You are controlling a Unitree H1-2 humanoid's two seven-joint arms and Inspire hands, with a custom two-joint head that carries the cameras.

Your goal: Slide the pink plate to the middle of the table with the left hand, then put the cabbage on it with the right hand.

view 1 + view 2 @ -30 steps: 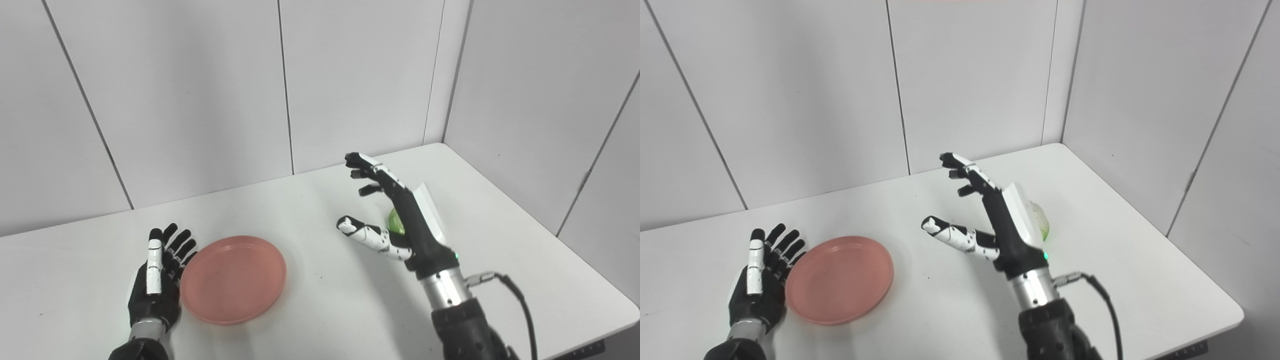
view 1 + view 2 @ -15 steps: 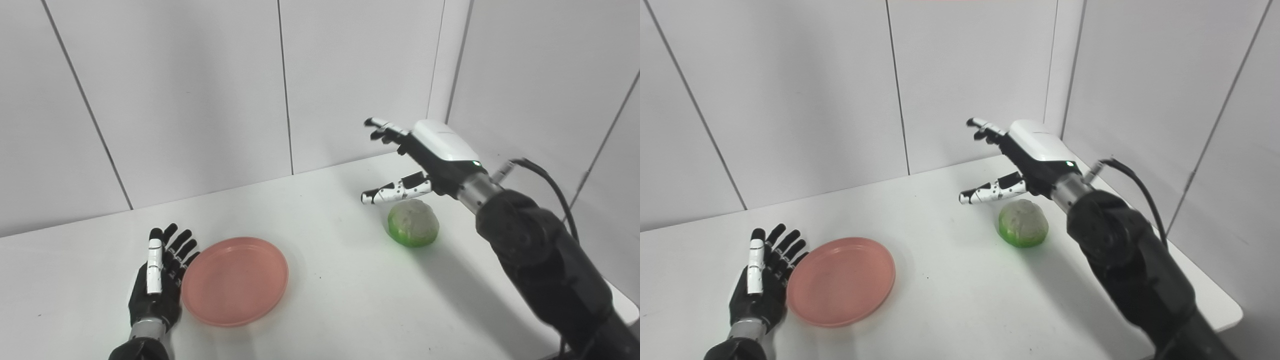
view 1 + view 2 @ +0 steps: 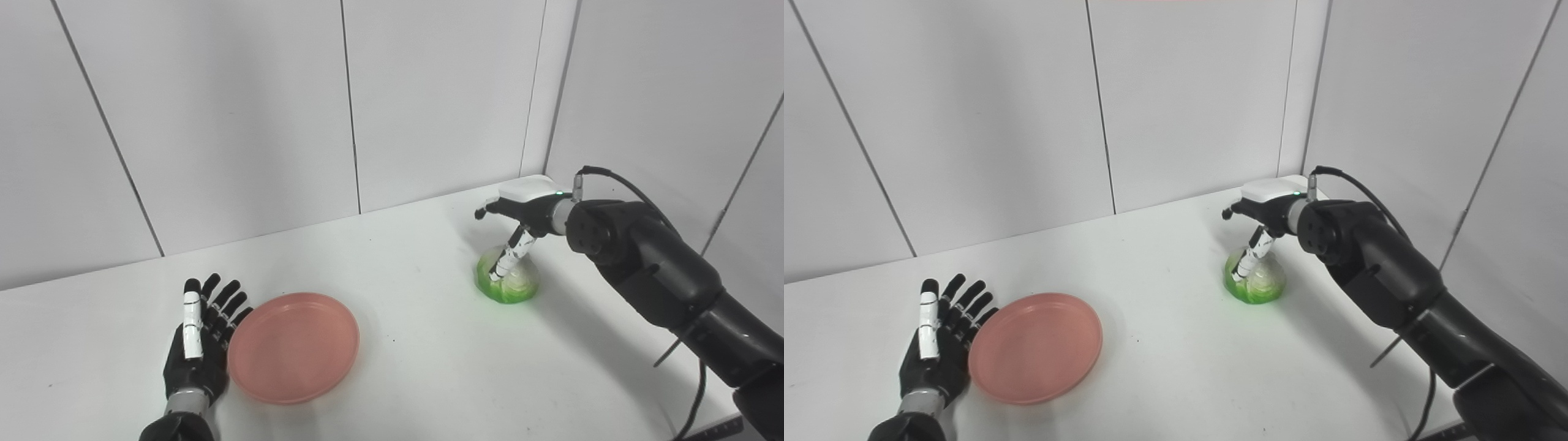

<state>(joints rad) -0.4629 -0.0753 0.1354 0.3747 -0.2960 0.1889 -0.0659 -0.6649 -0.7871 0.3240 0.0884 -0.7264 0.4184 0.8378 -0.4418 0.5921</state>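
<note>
The pink plate (image 3: 294, 346) lies on the white table (image 3: 404, 367) at the front left. My left hand (image 3: 199, 346) is open and flat, its fingers against the plate's left rim. The green cabbage (image 3: 509, 282) sits on the table at the right. My right hand (image 3: 520, 211) hangs palm down just above the cabbage, fingers apart, the thumb pointing down over the cabbage's front. It holds nothing. In the right eye view the plate (image 3: 1035, 348), the cabbage (image 3: 1255, 282) and both hands (image 3: 934, 352) (image 3: 1268, 208) show the same way.
White wall panels stand close behind the table and along its right side, forming a corner behind the cabbage. A black cable (image 3: 618, 180) runs from my right wrist.
My right hand swung from the table's middle, rose over the cabbage, then came down onto it, palm down. My left hand and the pink plate shifted slightly to the right.
</note>
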